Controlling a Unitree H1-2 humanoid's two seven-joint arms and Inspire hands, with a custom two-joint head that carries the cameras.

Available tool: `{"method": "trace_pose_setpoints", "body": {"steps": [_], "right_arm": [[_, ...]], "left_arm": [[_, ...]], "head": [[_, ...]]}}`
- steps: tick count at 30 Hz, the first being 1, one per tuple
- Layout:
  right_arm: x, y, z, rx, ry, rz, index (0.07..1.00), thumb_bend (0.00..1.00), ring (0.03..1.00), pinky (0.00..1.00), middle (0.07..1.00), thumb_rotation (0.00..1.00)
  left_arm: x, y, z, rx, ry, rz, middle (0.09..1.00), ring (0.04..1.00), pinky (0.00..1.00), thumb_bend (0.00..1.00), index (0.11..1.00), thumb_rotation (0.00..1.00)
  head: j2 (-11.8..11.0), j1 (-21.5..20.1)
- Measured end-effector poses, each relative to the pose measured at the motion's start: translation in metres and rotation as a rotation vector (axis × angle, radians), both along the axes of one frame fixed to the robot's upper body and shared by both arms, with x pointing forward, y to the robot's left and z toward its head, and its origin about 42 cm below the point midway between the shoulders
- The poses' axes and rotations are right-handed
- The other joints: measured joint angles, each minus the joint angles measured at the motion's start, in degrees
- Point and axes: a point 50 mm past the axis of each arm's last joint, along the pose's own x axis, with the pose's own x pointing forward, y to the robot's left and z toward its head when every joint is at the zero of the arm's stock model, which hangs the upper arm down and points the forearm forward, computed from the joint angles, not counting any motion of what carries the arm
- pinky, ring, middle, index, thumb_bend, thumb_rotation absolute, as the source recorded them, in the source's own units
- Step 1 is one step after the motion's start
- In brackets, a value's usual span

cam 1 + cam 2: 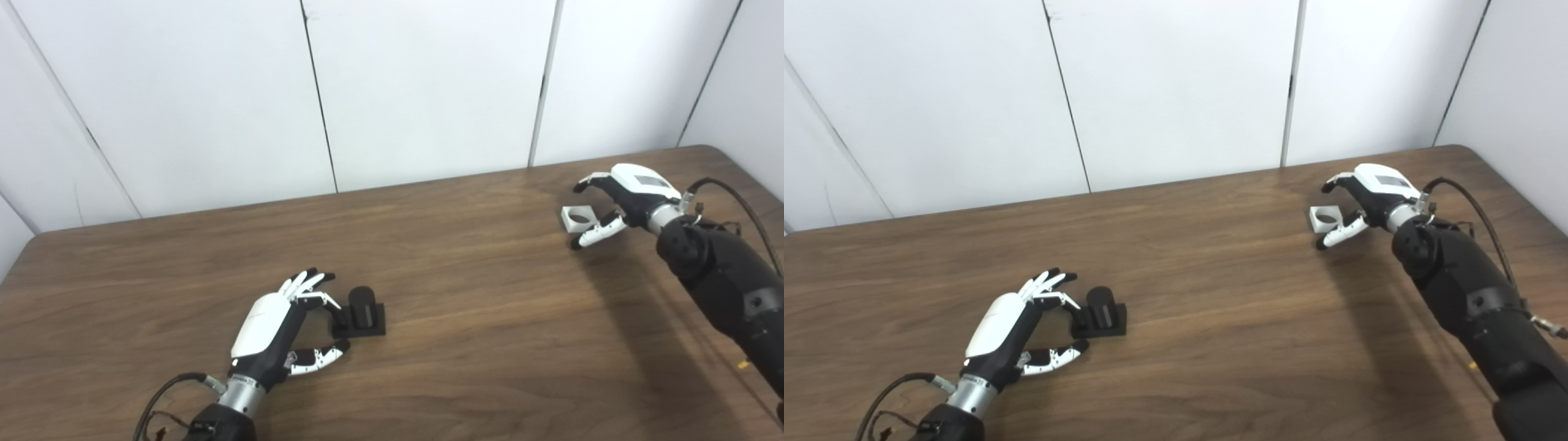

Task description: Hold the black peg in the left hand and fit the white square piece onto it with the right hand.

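Note:
The black peg stands upright on its square black base on the wooden table, near the front left. My left hand is open just left of it, fingers curled toward the base, holding nothing. The white square piece with a round hole lies on the table at the far right. My right hand is open around it, fingers above and thumb below, not closed on it. Both show in the right eye view too: the peg and the white piece.
White wall panels stand behind the table's far edge. The table's right edge runs close to my right arm. Cables trail from both wrists.

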Motion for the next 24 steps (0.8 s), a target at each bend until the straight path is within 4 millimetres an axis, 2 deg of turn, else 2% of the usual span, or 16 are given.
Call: {"method": "trace_pose_setpoints", "body": {"steps": [8,12,18,24], "right_arm": [[0.009,0.006,0.003,-0.056,0.015,0.013,0.607,0.62,0.855,0.75,0.862,0.31],[0.011,0.009,0.005,-0.067,0.01,0.02,0.594,0.64,0.857,0.79,0.852,0.28],[0.012,0.011,0.007,-0.084,0.009,0.029,0.601,0.62,0.873,0.84,0.844,0.3],[0.01,0.01,0.007,-0.108,0.02,0.022,0.601,0.59,0.883,0.85,0.838,0.32]], "left_arm": [[-0.002,0.001,0.0,-0.003,0.003,0.003,0.912,0.98,0.99,0.52,0.484,0.06],[-0.003,0.002,0.001,-0.003,0.006,0.005,0.913,0.981,0.99,0.52,0.484,0.06],[-0.003,0.003,0.001,-0.001,0.01,0.016,0.908,0.974,0.97,0.52,0.484,0.06],[-0.003,0.004,0.002,0.0,0.01,0.019,0.911,0.979,0.98,0.52,0.484,0.06]], "head": [[0.4,0.4],[0.6,0.4],[0.7,0.4],[0.7,0.5]]}}
